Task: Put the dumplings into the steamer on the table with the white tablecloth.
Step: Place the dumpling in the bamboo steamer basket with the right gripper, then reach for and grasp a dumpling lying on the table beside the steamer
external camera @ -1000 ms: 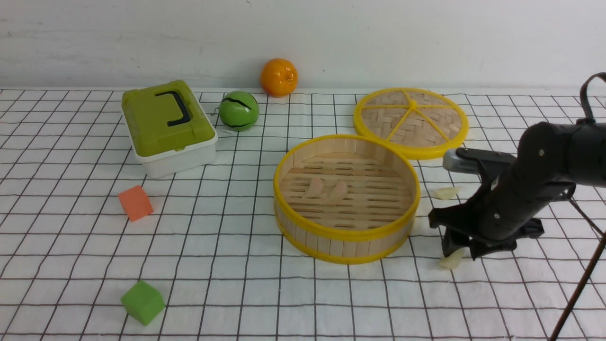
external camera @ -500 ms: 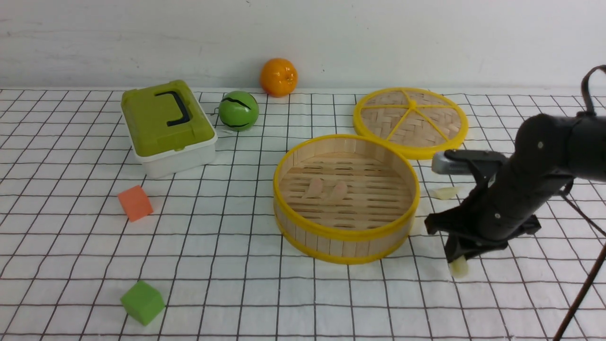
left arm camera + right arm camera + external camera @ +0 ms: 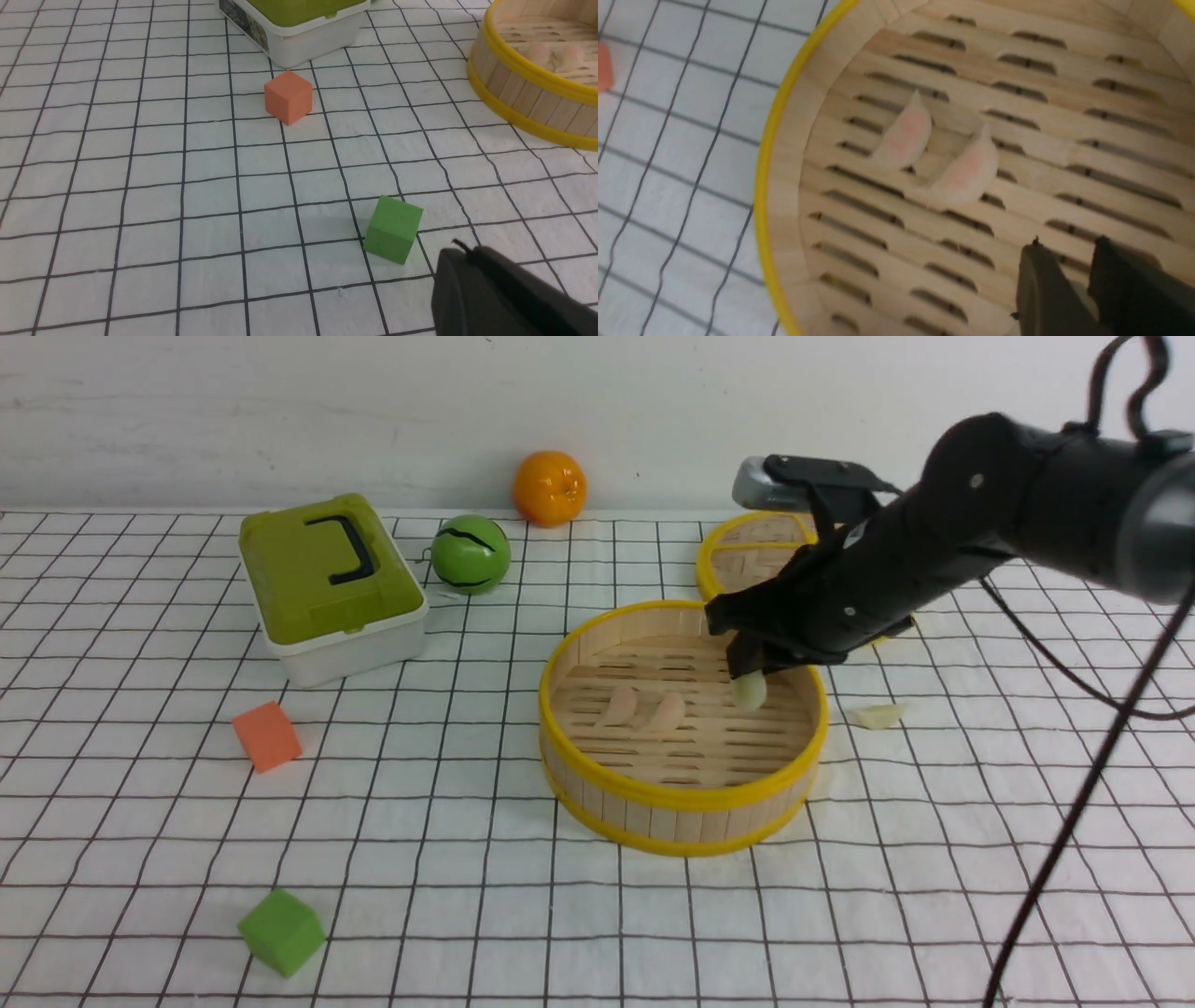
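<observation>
The right tool hangs over the far right part of the steamer, its jaws drawn in to a narrow gap and pinching a greenish-cream dumpling by its upper end. The dumpling hangs inside the line of the yellow rim, above the slatted floor; whether it touches the slats cannot be told. Two pink dumplings lie side by side on the floor of the steamer, left of its middle and well apart from the held one. A second cream dumpling lies on the counter, just to the right of the steamer and outside it. The steamer stands right of the counter's middle on the white gridded cloth. Behind it lies the woven lid, flat, and largely hidden by the right arm. To the left stand a green-lidded box with a black handle, a green ball beside it, and an orange by the wall. An orange cube and a green cube sit on the left, near the front. The left tool shows only as a dark shape in its own wrist view, jaws closed on nothing, held well above the table.
</observation>
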`<state>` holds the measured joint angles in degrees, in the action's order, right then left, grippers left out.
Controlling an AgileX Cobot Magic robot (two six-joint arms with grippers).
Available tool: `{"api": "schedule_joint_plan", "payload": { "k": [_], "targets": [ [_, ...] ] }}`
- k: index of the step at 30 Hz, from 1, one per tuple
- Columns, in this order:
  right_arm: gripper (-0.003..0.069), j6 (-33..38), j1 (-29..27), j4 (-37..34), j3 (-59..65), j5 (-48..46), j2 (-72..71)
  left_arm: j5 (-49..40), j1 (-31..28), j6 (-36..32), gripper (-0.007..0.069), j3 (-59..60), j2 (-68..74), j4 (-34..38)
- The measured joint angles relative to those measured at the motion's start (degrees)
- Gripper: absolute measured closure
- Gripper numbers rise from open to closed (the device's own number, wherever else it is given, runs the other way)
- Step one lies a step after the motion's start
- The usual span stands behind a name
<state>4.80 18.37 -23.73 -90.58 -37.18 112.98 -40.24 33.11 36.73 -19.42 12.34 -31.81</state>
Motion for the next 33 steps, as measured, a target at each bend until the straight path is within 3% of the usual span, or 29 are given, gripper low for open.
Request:
{"api": "schedule_joint_plan", "payload": {
  "k": [8, 16, 19, 24, 29, 33],
  "targets": [
    [0.051, -4.0, -0.1, -0.1, -3.1, 1.6, 9.1, 0.0, 0.0, 0.0, 0.0637, 0.0, 0.0, -0.4],
    [0.0249, -4.8, -0.1, -0.4, -3.1, 1.8, 7.7, 0.0, 0.0, 0.0, 0.0636, 0.0, 0.0, -0.4],
    [0.0184, -4.8, -0.5, -0.5, -3.9, 1.6, 4.9, -0.1, 0.0, 0.0, 0.0633, 0.0, 0.0, -0.5],
    [0.0176, -5.2, -3.4, 1.5, -5.5, 1.1, 0.4, -0.1, 0.0, 0.0, 0.0629, 0.0, 0.0, -0.5],
    [0.0225, -10.7, -10.5, 9.1, -5.9, -2.1, 0.7, -0.1, 0.0, 0.0, 0.0627, 0.0, 0.0, -0.6],
    [0.0249, -8.2, -12.6, 11.4, -5.9, -2.8, 4.3, -0.1, 0.0, 0.0, 0.0627, 0.0, 0.0, -0.6]
  ]
}}
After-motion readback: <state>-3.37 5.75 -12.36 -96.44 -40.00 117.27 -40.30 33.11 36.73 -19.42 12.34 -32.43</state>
